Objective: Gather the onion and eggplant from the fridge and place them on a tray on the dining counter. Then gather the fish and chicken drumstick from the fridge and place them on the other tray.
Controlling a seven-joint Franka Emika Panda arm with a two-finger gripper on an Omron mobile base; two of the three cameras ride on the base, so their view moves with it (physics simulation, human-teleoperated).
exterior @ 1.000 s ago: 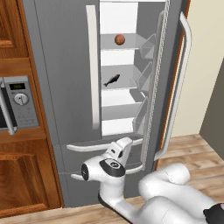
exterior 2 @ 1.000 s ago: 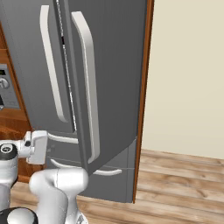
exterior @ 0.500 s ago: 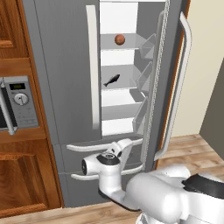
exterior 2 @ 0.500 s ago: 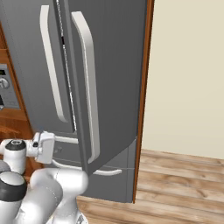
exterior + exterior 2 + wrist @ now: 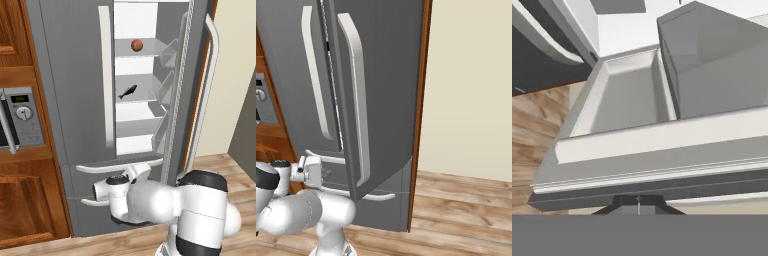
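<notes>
The fridge (image 5: 75,75) has its right door (image 5: 200,85) swung open. Inside, a round brown onion (image 5: 136,45) sits on a high shelf. The dark fish (image 5: 128,92) lies on the shelf below it. The white arm is low, in front of the bottom drawers. Its tool (image 5: 141,172) is near the long drawer handle (image 5: 120,167), just under the open part. The tool is clenched tight with nothing in it. In the hand view, the tool (image 5: 638,204) points at a white door bin (image 5: 627,100). A microwave (image 5: 20,117) sits in the wood cabinet beside the fridge.
</notes>
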